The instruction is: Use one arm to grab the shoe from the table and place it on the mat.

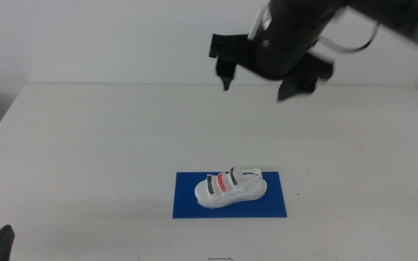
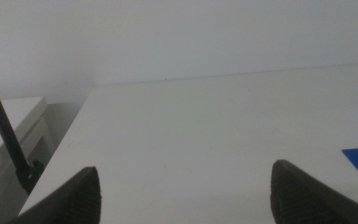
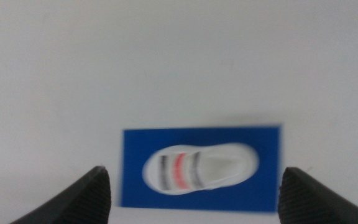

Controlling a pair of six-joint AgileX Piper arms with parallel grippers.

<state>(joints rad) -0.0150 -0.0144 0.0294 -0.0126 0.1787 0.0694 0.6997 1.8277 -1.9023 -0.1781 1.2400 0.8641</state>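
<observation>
Middle view shows the small white strapped shoe (image 1: 231, 188) resting on the flat dark-blue mat (image 1: 187, 205) near the white bench's (image 1: 85, 145) front edge, so the right gripper (image 1: 263, 81), fingers spread wide and empty, should retreat clear above it.

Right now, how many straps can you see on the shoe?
3, all across the top of the shoe, which sits on the mat: a dark one at each end and the red strap between them. None look hidden.
</observation>
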